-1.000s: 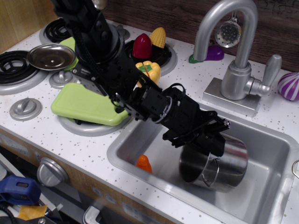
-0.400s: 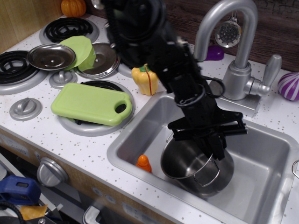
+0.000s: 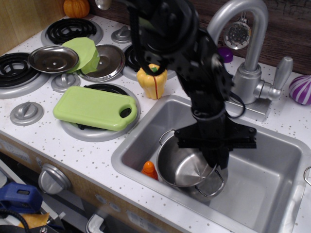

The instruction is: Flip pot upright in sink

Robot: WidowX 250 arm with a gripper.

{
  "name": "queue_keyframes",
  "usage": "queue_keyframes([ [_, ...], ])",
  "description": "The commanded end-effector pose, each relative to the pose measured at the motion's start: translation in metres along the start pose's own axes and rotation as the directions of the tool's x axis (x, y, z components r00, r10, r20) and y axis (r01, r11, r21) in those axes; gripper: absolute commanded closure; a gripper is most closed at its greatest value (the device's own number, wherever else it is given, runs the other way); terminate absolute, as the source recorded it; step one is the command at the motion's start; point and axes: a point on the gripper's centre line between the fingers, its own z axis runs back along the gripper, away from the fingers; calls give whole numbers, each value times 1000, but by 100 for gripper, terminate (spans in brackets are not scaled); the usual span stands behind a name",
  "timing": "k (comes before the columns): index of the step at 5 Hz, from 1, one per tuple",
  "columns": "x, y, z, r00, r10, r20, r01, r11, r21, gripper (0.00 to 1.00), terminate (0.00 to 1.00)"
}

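The pot point(image 3: 187, 167) is seen inside the sink point(image 3: 272, 194), toward the front-left part of the basin, with its open mouth turned upward and slightly toward the camera so that the shiny inner floor is visible; one wire loop handle shows at its back-left rim and another at its front-right. The gripper point(image 3: 217, 160) is lowered from above onto the right rim of the pot, and the black arm covers that side of it; the fingers appear to be closed on the rim, though the contact itself is partly hidden by the black bracket. An orange toy point(image 3: 149, 170) lies on the sink floor just left of the pot, against the front wall. Behind the sink the grey faucet point(image 3: 243, 48) stands on the countertop, its spout arched over the basin. At the back-left corner of the sink a yellow toy pepper point(image 3: 152, 82) is placed, and left of the sink a green cutting board point(image 3: 95, 108) rests over a burner. A purple object point(image 3: 300, 90) sits right of the faucet.
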Motion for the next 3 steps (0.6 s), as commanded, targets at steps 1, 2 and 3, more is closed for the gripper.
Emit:
queue_keyframes([
  [1, 8, -10, 9, 995, 5, 100, -4, 1000, -13, 0, 0],
  [2, 8, -10, 9, 995, 5, 100, -4, 1000, -13, 0, 0],
  [3, 8, -10, 9, 995, 5, 100, -4, 1000, -13, 0, 100],
])
